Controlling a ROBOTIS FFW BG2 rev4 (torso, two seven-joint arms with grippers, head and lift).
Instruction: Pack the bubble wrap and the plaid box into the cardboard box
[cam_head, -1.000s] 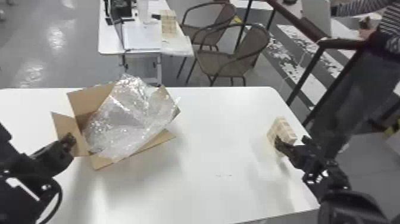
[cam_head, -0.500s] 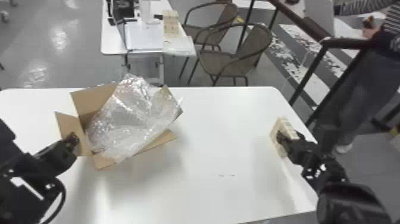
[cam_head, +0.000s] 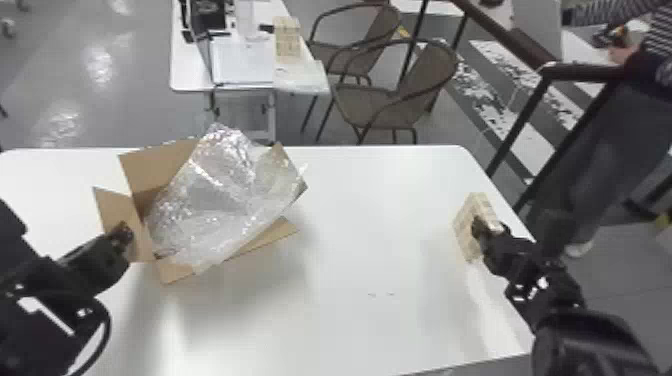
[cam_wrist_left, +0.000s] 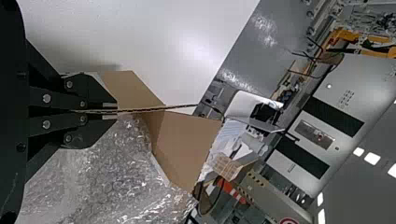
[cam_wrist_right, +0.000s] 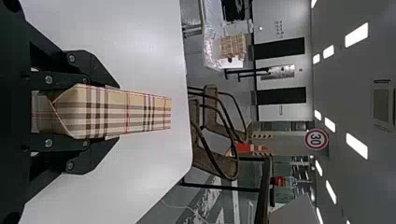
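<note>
From where I stood, looking down as the robot's head did, the cardboard box (cam_head: 155, 172) sat on the left of the white table (cam_head: 350, 215), flaps spread. The bubble wrap (cam_head: 225, 200) lay in its mouth and bulged well over the rim. To my mind it was poorly settled: anything set on that springy heap might slide off, or the sheet might spring out. The left gripper (cam_head: 124, 234) was at the side flap (cam_head: 115, 210). Across the table, near the right edge, the right gripper (cam_head: 476, 229) had the plaid box (cam_head: 464, 235), which leaned somewhat; I couldn't tell whether its lower end touched the tabletop. A slip there could have sent it over the edge.

In the left wrist view, the fingers were narrow, pinched together on the thin cardboard, with the wrap crowding close beside them. A hard pull, I reckoned, might crease or tear that flap, or drag the whole carton askew; letting go too soon might let it swing inward across the opening.

In the right wrist view, the fingers stood apart by just the plaid box's thickness, one pressed to each side. Much of its length stuck out past the tips, so a knock against the carton's rim could well twist it in the grip.
</note>
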